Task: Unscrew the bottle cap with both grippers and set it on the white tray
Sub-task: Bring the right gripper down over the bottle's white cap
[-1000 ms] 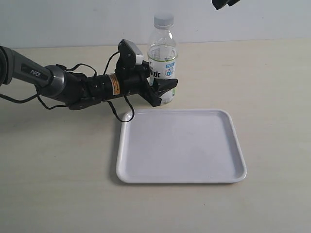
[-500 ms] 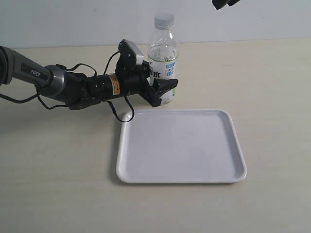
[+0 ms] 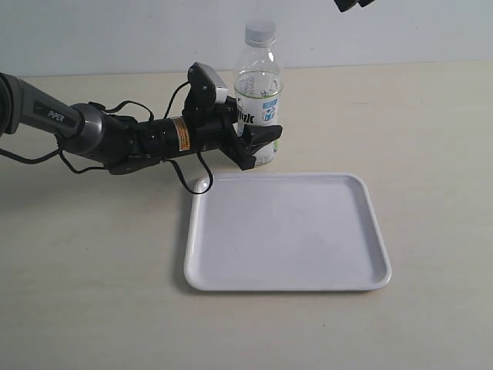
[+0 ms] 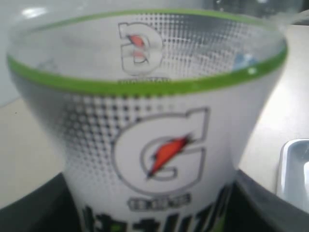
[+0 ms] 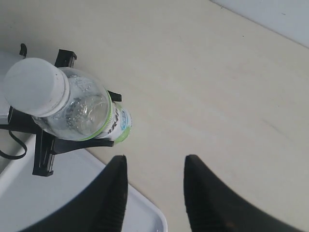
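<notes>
Bracing of the bottle [image 3: 258, 96] is the step in hand. The white tray [image 3: 285, 231] lies just beside the left tool [image 3: 264, 142], which is clamped on the upright bottle's label. The bottle cap [image 3: 259, 31] is seated above that tool, not yet unscrewed. The right tool [image 5: 153, 193] hangs spread, well apart from the cap, and must next be lowered over it and closed.

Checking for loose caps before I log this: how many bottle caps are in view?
1. The white bottle cap sits atop the upright Gatorade bottle, just beyond the white tray's far left corner. None lies on the tray.
</notes>
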### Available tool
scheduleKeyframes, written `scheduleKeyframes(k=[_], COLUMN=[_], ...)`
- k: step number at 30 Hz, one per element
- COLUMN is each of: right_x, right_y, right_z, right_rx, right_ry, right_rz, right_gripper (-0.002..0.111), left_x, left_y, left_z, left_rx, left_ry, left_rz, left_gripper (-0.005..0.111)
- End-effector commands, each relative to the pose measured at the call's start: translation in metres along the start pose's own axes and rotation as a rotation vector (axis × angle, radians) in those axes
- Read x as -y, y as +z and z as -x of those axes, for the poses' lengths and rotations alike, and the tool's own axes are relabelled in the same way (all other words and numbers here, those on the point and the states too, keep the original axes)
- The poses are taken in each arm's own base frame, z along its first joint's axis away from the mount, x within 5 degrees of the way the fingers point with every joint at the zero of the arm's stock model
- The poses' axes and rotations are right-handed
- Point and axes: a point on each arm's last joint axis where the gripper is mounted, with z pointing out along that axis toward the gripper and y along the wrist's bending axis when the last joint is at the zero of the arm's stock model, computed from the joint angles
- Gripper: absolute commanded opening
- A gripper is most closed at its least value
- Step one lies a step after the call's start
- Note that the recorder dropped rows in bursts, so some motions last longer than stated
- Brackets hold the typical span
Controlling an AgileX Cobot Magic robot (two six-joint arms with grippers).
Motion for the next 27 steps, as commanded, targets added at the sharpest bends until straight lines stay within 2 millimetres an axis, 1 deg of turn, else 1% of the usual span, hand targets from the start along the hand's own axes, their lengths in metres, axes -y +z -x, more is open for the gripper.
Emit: scheduleKeyframes(k=[1,2,4,5,6,10,13,15,17,22,27], right_x=[-0.006,-0.007,-0.012,-0.016,-0.02,-0.041,-0.052,-0.053,-0.049,-0.047,-0.059], right_y=[-0.003,0.0,0.004,0.007,0.009,0.019,0.024,0.024,0.022,0.022,0.017], right_z=[0.004,0.004,0.006,0.009,0.012,0.024,0.027,0.028,0.028,0.026,0.034], right_rx=[0.014,0.009,0.005,0.006,0.01,0.022,0.017,0.029,0.04,0.028,0.061], right_ry=[-0.052,-0.063,-0.089,-0.1,-0.112,-0.16,-0.184,-0.158,-0.119,-0.111,-0.133], right_rz=[0.017,0.022,0.031,0.036,0.041,0.058,0.075,0.085,0.087,0.086,0.108], right_gripper=[0.04,0.043,0.053,0.058,0.062,0.062,0.062,0.062,0.062,0.062,0.068], left_x=[-0.001,-0.001,-0.001,-0.001,-0.001,-0.001,-0.001,-0.001,-0.001,0.0,0.0], left_y=[0.0,0.0,0.0,0.0,0.0,0.0,0.0,0.0,0.0,0.0,0.0], left_z=[0.006,0.006,0.006,0.006,0.006,0.006,0.006,0.006,0.006,0.006,0.006], left_rx=[0.023,0.023,0.023,0.023,0.023,0.023,0.023,0.023,0.023,0.018,0.015], left_ry=[0.012,0.012,0.012,0.012,0.012,0.012,0.012,0.011,0.011,0.02,0.02], left_rz=[-0.002,-0.002,-0.002,-0.002,-0.002,-0.002,-0.002,-0.001,-0.001,-0.012,-0.01], left_gripper=[0.0,0.0,0.0,0.0,0.0,0.0,0.0,0.0,0.0,0.0,0.0])
